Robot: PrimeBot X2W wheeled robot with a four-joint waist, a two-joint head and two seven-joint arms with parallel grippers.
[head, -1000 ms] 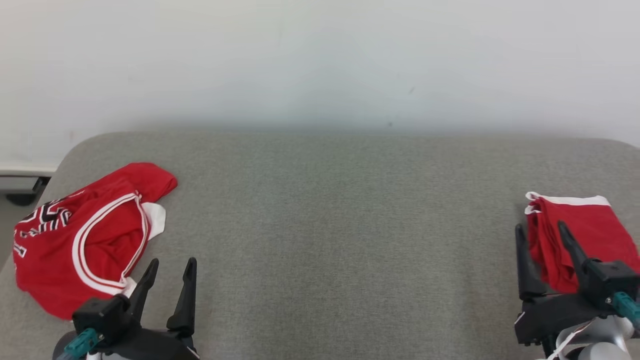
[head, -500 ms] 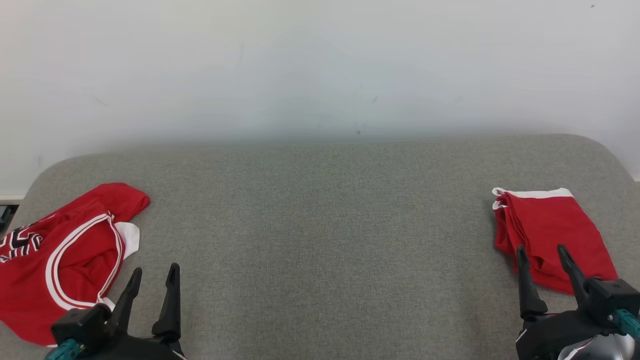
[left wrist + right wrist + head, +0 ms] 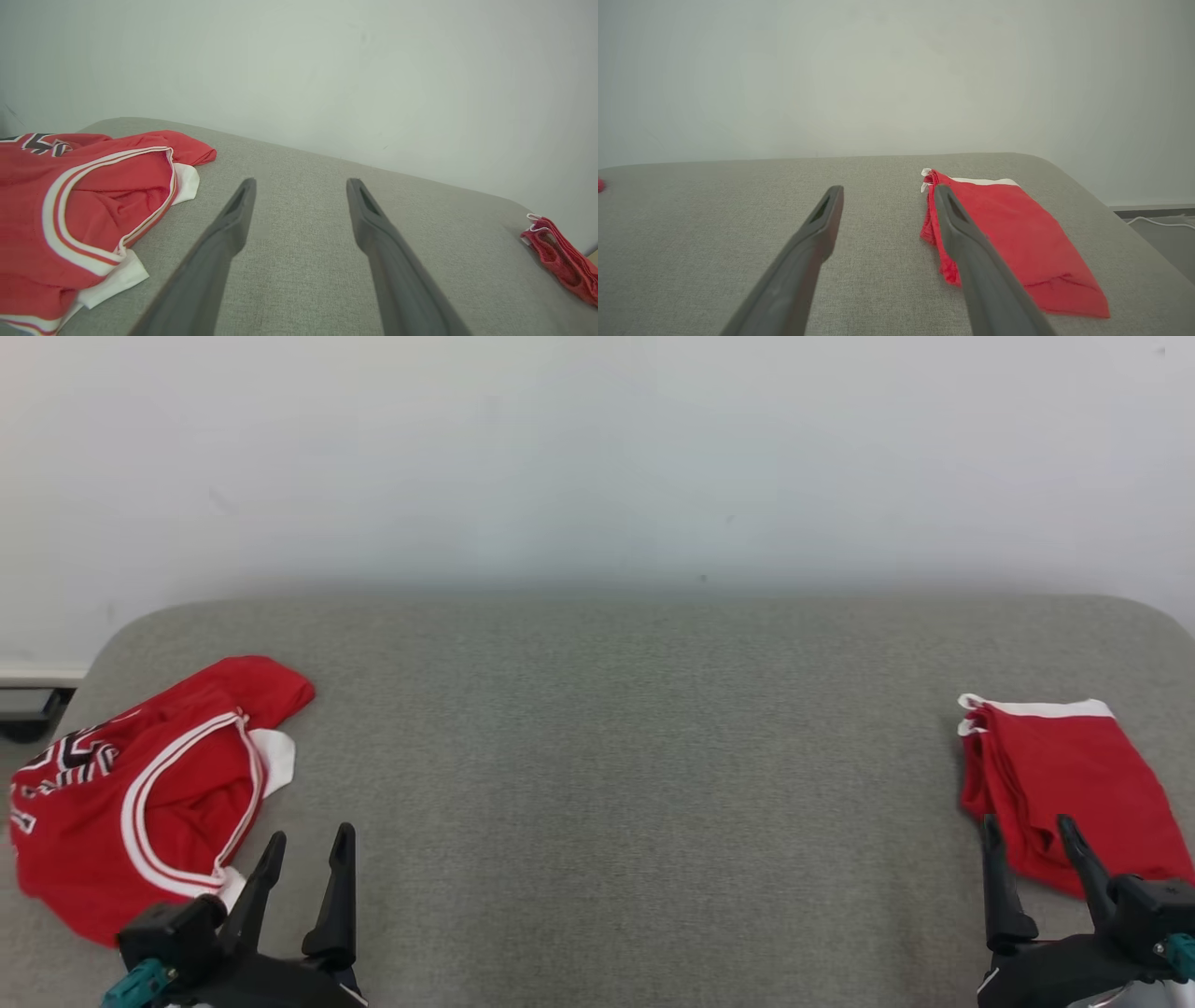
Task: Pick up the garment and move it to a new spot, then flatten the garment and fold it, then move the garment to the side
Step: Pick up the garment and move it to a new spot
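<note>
A crumpled red jersey [image 3: 159,793] with white trim and black lettering lies at the left end of the grey padded surface [image 3: 616,756]. My left gripper [image 3: 310,835] stands open just to its right, touching nothing. The left wrist view shows the jersey [image 3: 93,205] left of the left gripper [image 3: 302,182]. A folded red garment [image 3: 1074,784] with a white band lies at the right end. My right gripper [image 3: 1026,821] is open at its near left edge, holding nothing. In the right wrist view the folded garment [image 3: 1008,233] lies behind the right finger of the right gripper [image 3: 888,188].
A white wall [image 3: 597,457] rises directly behind the surface. The surface has rounded far corners. Past its left end a dark object [image 3: 33,709] sits low by the wall. A white cable [image 3: 1157,221] lies on the floor past the right end.
The head camera swung one way and back, so the whole picture shifted. Both grippers sit slightly lower in the view and stay open. Neither garment has moved on the surface.
</note>
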